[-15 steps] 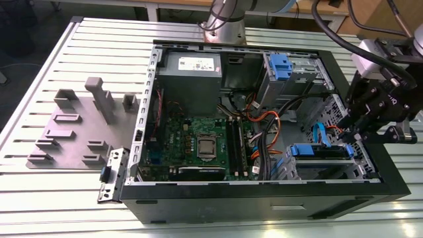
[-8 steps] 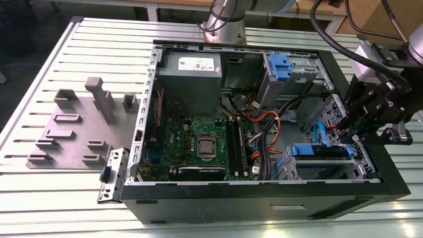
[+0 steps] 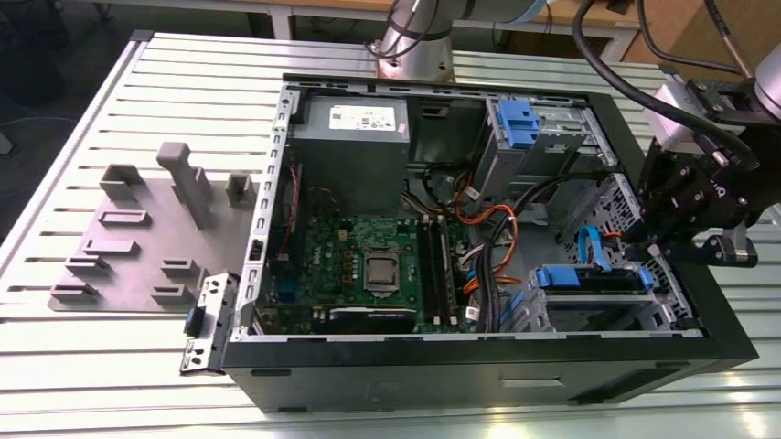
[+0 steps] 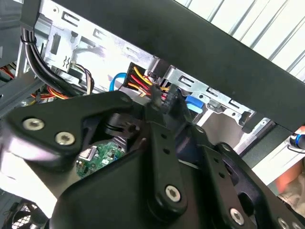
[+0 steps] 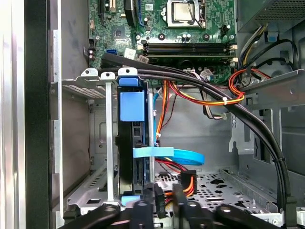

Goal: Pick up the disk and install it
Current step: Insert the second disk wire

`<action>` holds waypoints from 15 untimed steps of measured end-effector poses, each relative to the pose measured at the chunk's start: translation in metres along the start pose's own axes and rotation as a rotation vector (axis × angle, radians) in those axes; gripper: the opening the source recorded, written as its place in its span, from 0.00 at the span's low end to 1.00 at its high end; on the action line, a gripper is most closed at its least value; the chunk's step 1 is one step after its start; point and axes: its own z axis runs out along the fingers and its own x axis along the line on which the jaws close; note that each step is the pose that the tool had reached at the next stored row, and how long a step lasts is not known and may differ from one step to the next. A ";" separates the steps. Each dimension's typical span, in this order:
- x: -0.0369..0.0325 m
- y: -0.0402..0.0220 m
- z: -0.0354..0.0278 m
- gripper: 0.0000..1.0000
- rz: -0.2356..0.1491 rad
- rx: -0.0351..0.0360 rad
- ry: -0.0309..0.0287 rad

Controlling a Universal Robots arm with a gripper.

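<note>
The disk (image 5: 127, 157) stands edge-on in the metal drive cage (image 5: 109, 143) of the open computer case (image 3: 488, 366), and its blue carrier tab (image 5: 131, 106) faces me. From outside, the disk's blue carrier (image 3: 590, 277) lies in the cage at the case's front corner, on the exterior view's right. My gripper (image 3: 643, 245) hangs just over that cage. Its fingers (image 5: 143, 210) are closing on a black cable connector (image 5: 160, 194) with red, yellow and black wires, right at the disk's end. The same connector (image 4: 157, 93) sits at my gripper (image 4: 159, 102) tips.
Black cables (image 5: 190, 78) and orange wires (image 5: 209, 100) cross above the cage. A blue flat cable (image 5: 181, 155) runs beside the disk. The motherboard (image 3: 366, 265) fills the case middle. A second blue carrier (image 3: 518, 123) sits in the upper bay. A grey fixture plate (image 3: 134, 238) lies on the slatted table.
</note>
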 end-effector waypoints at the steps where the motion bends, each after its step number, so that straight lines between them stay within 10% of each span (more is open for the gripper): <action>1: 0.0000 0.0000 0.0000 0.29 0.000 0.0000 0.0000; 2: 0.0000 0.0000 0.0001 0.17 0.000 0.0000 0.0000; 15: -0.0005 0.0003 -0.0094 0.16 0.000 0.0012 -0.0001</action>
